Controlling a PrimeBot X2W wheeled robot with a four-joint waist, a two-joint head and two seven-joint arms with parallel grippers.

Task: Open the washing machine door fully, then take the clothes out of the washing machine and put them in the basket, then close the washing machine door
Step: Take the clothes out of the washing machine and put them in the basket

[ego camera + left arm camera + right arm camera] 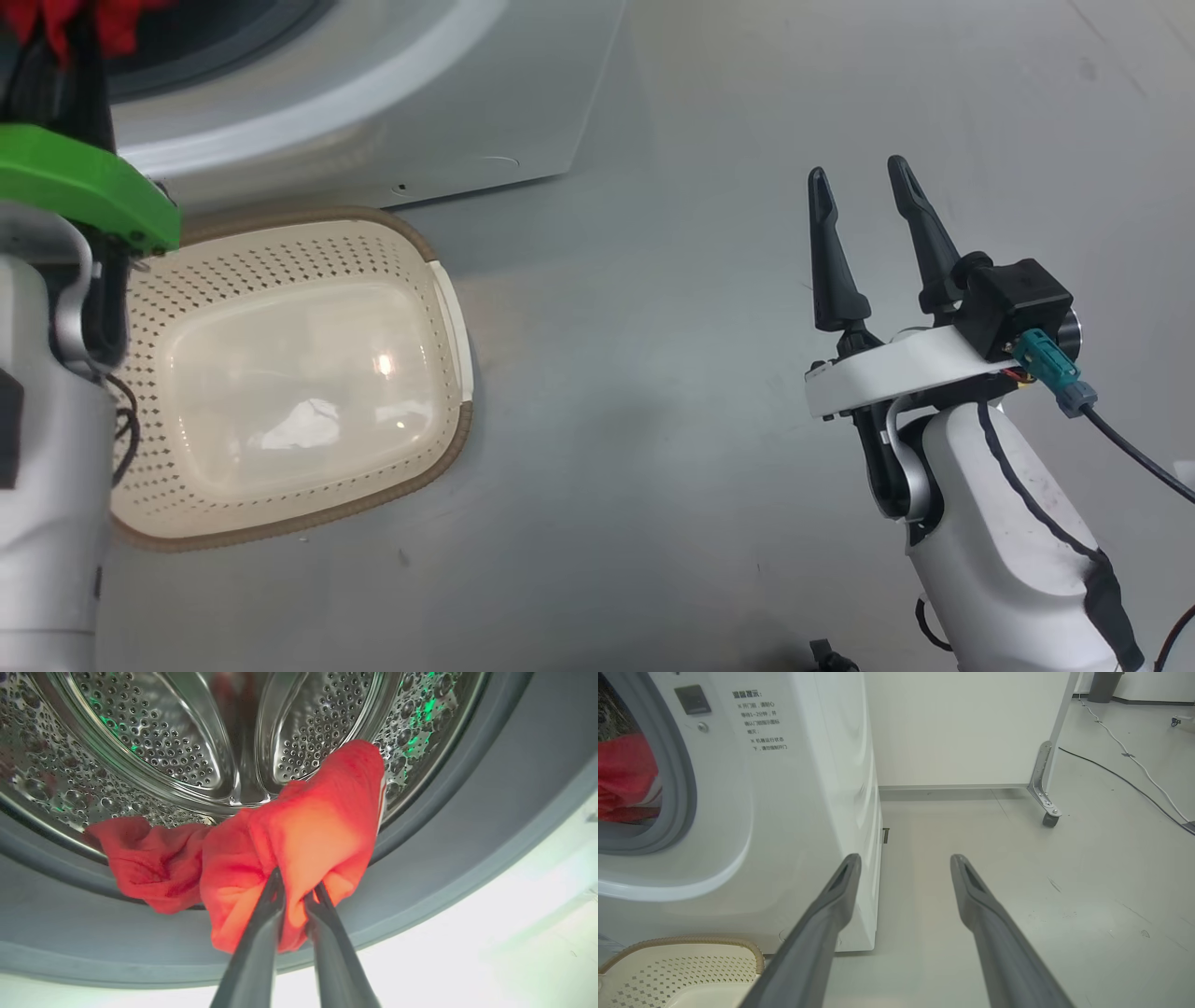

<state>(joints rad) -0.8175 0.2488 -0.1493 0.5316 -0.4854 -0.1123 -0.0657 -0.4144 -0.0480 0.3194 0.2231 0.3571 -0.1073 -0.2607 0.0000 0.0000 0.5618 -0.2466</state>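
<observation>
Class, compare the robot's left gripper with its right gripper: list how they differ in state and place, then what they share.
The left gripper is shut on the clothes; the right gripper is open, holding nothing. The left gripper is at the mouth of the washing machine; the right gripper is over the floor, apart from the basket. Both have two long dark fingers.

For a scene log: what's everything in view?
Big white front-loading washing machine: one, white, behind the basket.
Bright red soft fabric clothes: one bunch, red, hanging at the drum mouth.
Small cream perforated plastic basket: one, cream, brown rim, floor before the machine.
White wheeled panel: one, white, beside the machine.
Floor cables: two, black and white, far floor.
Left gripper: one, dark fingers, shut on the clothes.
Right gripper: one, dark fingers, open over floor.
</observation>
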